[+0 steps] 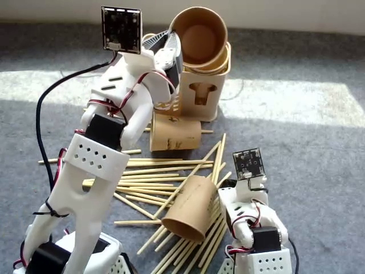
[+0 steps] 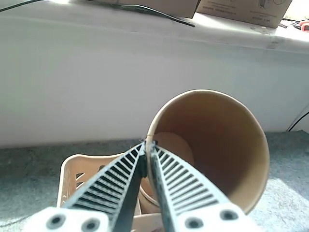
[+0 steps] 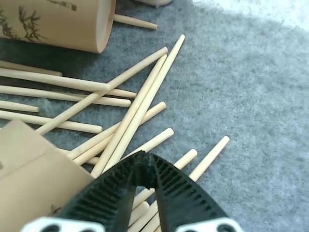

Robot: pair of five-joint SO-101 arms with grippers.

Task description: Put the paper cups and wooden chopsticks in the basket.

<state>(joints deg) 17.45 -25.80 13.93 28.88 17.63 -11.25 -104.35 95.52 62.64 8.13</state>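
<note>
Grey carpet [image 1: 319, 171], with a sunlit strip to either side of the basket [image 1: 208, 94] and a white wall [image 2: 96, 72] beyond it.

The held cup [image 1: 199, 35] hangs tilted directly above the basket, mouth towards the high camera. The left gripper [image 2: 147, 145] is clamped on its rim, the cup wall pinched between the fingers. A second cup [image 1: 223, 64] sits in the basket beneath it. A third cup [image 1: 174, 132] lies on its side just in front of the basket. Chopsticks [image 1: 154, 171] are scattered further out from the basket, and a fourth cup [image 1: 191, 208] lies on its side among them. The right gripper [image 3: 144, 166] hangs beside that cup over the chopsticks, well apart from the basket, fingers closed together and empty.
</note>
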